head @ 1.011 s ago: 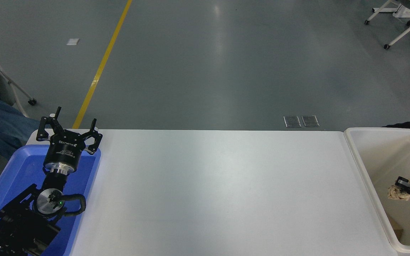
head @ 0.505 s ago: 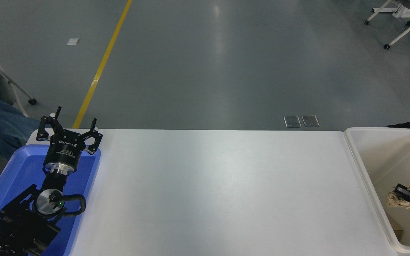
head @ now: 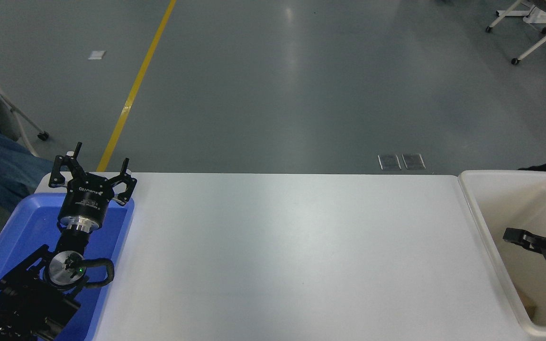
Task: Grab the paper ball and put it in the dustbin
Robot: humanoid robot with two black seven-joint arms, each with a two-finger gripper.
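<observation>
- Head view: your right gripper (head: 510,233) hangs inside the dustbin (head: 481,215), above its floor, coming in from the right edge. From this side-on angle you cannot tell how its fingers stand; they hold nothing visible.
- The paper ball is not in sight; the tan scrap (head: 529,308) low at the bin's near end is something else.
- Your left gripper (head: 94,169) is parked far left over the blue tray (head: 31,213), fingers spread wide and empty, above the table (head: 277,255).
</observation>
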